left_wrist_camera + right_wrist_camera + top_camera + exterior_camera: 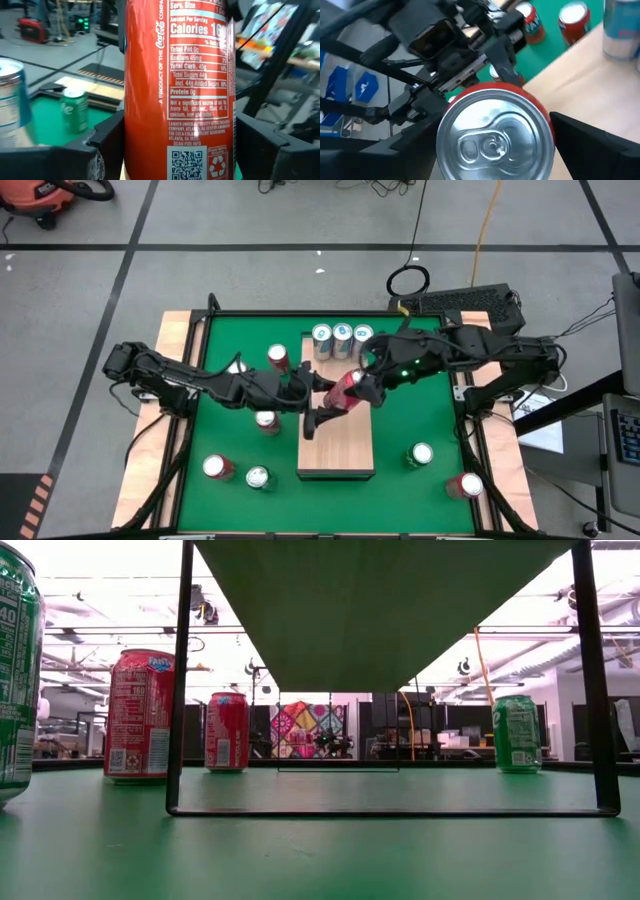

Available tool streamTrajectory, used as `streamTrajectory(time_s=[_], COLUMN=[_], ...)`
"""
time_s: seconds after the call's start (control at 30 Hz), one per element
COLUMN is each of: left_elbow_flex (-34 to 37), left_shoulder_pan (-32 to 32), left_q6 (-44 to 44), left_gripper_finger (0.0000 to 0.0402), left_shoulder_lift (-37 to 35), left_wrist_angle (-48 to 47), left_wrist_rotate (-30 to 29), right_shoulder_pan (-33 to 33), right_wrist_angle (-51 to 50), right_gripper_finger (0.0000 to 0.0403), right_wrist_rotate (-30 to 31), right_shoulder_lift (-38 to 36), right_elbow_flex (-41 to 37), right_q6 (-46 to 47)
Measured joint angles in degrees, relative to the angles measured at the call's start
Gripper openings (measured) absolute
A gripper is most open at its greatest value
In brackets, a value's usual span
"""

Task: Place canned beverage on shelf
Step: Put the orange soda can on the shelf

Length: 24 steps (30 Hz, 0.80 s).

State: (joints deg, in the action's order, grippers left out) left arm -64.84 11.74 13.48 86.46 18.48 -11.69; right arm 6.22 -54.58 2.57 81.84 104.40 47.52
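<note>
Red can (177, 90): nearest the left wrist camera, filling that view; its label reads upright there, so its long axis runs across the left claw's fingers.
Red can's tilt: in the high view it (343, 388) leans, top end toward the right arm, bottom end toward the left arm, held above the middle of the shelf.
Left claw (322, 402): its fingers (100, 150) sit on both sides of the can's body, gripping it.
Right claw (366, 385): at the can's top end; the silver lid (492, 135) faces its camera between spread fingers (590, 145); whether they press the can, I cannot tell.
Shelf (338, 455): pale wooden board lying lengthwise in the middle of the green table (400, 420).
Other cans: three silver-topped ones (342, 337) stand in a row on the far end of the shelf; more stand scattered on both sides of the shelf.
</note>
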Motion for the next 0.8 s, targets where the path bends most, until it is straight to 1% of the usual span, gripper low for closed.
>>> streamTrajectory(time_s=[0.1, 0.17, 0.3, 0.4, 0.53, 0.6, 0.7, 0.8], left_elbow_flex=[0.0, 0.0, 0.0, 0.0, 0.0, -0.1, -1.1, -2.0], left_shoulder_pan=[-0.6, -0.9, -1.1, -1.7, -2.9, -3.5, -4.0, -4.1], left_q6=[1.2, 2.6, 2.8, 4.7, 10.1, 12.5, 13.1, 13.0], left_gripper_finger=[0.0275, 0.0275, 0.0274, 0.0274, 0.0274, 0.0274, 0.0274, 0.0274], left_shoulder_lift=[0.0, 0.0, -0.1, -0.1, 0.0, -0.1, -0.3, -0.3], left_wrist_angle=[1.9, 3.6, 7.1, 10.9, 19.9, 23.3, 24.0, 23.7], left_wrist_rotate=[3.4, 4.5, 6.2, 8.8, 14.6, 17.9, 21.2, 22.3], right_shoulder_pan=[0.0, 0.0, 0.0, 0.0, 0.3, 0.3, 0.3, 0.3], right_wrist_angle=[2.2, 3.8, 7.4, 10.8, 16.9, 20.3, 25.0, 27.6], right_gripper_finger=[0.0345, 0.0345, 0.0345, 0.0345, 0.0345, 0.0345, 0.0345, 0.0345], right_wrist_rotate=[-0.1, -0.1, 0.2, 0.3, 0.3, -0.9, -2.1, -2.4], right_shoulder_lift=[-1.4, -2.2, -3.0, -3.9, -5.0, -5.3, -5.2, -4.5], right_elbow_flex=[0.0, 0.0, 0.0, 0.0, 0.1, 0.1, 0.1, 0.1], right_q6=[-2.8, -4.2, -6.9, -10.0, -13.7, -15.8, -18.1, -19.2])
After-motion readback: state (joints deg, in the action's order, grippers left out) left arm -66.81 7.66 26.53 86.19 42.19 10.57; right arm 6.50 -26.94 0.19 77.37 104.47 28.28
